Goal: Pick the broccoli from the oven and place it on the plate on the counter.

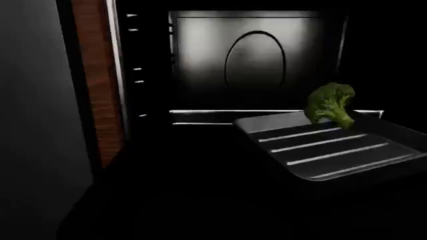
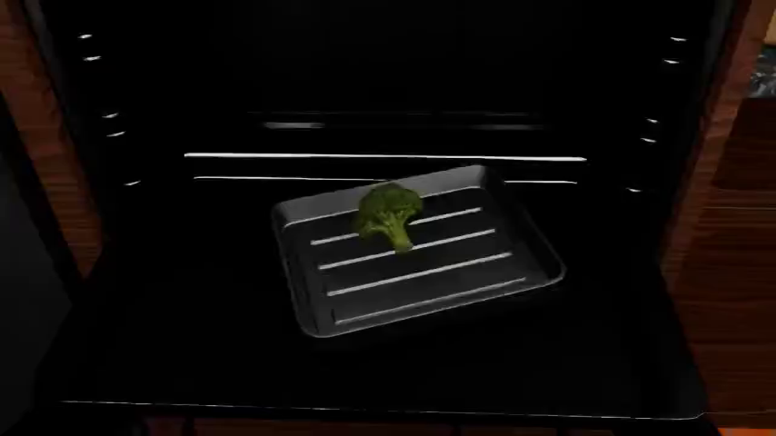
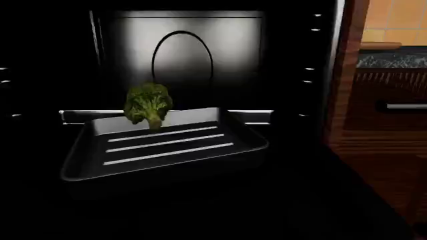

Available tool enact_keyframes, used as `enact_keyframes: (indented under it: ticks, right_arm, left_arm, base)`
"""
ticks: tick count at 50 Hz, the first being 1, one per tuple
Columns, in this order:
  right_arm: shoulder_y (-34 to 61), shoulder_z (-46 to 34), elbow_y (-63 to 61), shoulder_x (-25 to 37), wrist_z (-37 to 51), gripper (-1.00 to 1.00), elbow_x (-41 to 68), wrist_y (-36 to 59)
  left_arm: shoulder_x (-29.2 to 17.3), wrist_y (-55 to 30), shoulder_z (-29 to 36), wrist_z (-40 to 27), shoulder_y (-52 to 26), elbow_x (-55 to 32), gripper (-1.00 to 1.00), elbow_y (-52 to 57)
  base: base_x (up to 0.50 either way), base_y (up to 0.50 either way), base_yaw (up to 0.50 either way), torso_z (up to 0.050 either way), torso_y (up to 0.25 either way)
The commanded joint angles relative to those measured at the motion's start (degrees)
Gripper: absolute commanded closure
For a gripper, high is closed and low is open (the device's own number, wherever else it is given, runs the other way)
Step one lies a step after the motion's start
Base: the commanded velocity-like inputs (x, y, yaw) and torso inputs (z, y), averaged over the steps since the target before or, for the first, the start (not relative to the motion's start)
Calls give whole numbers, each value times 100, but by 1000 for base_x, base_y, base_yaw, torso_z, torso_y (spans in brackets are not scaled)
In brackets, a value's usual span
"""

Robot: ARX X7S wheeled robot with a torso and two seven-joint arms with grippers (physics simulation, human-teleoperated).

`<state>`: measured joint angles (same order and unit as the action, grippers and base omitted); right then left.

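A small green broccoli (image 2: pixel 388 214) (image 1: pixel 330 104) (image 3: pixel 148 105) stands at the far end of a dark grey ridged baking tray (image 2: pixel 419 263) (image 1: pixel 333 150) (image 3: pixel 167 145). The tray rests inside the open black oven (image 2: pixel 363 91) (image 1: pixel 253 55) (image 3: pixel 187 55). Neither gripper shows in any view; the near part of both wrist views is plain black. A strip of black marble counter (image 3: pixel 391 59) appears at the far right of the right wrist view, and a thin light-brown edge lies on it, perhaps the plate.
Silvery rack bars (image 2: pixel 388 157) cross the oven behind the tray. Reddish-brown wood (image 2: pixel 728 236) (image 1: pixel 100 90) frames the oven on both sides. A wooden drawer with a silver bar handle (image 3: pixel 405 106) sits below the counter. A dark open oven door (image 2: pixel 363 372) lies in front.
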<state>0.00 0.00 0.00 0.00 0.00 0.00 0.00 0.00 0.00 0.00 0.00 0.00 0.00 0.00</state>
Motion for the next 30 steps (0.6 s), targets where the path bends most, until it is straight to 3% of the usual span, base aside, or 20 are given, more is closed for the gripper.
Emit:
enact_keyframes:
  ticks: [1,30]
  right_arm:
    - [0,-72,0,54,72,-100,54,0]
    - [39,-499,99,391,531,-100,400,-36]
  left_arm:
    - [-57,0,64,-64,0,0,-100,0]
    - [-380,131,401,-467,-61,-587,-100,-237]
  base:
    - [0,0,0,0,0]
    - [0,0,0,0,0]
